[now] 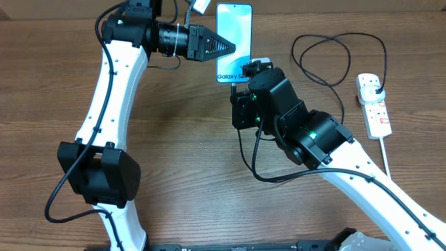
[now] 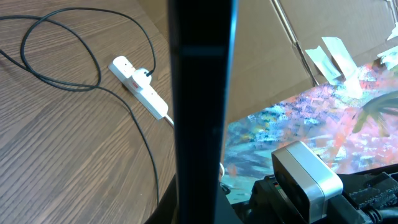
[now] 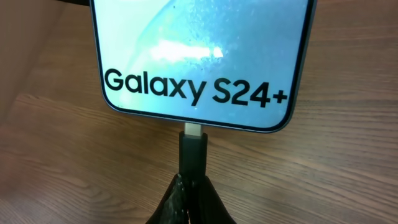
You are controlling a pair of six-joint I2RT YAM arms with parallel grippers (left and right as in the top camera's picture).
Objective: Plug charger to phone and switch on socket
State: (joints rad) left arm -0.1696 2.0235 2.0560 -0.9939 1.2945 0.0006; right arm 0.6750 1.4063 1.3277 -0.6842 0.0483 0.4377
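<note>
Pale blue is the screen of the slim, dark-rimmed rectangular smartphone (image 1: 233, 31), lettered "Galaxy S24+" at one short edge. It is held in the air above the far middle of the brown wood-grain tabletop (image 1: 181, 139), screen up. It hangs well clear of the wood. The left pincer (image 1: 217, 46) is closed on the smartphone's long left side. The right pincer (image 3: 191, 186) is closed tight around the black connector end of the long thin black charger (image 3: 193, 155). The connector's silver tip meets the port in the lettered short edge; how deep it sits cannot be told. From there the charger's cable runs in loose loops across the tabletop to its white plug, seated in one end of the white elongated power strip (image 1: 375, 108) with red switches. The power strip lies at the right side of the tabletop, well apart from the smartphone, with a thick white cord (image 1: 383, 148) trailing from its near end.
</note>
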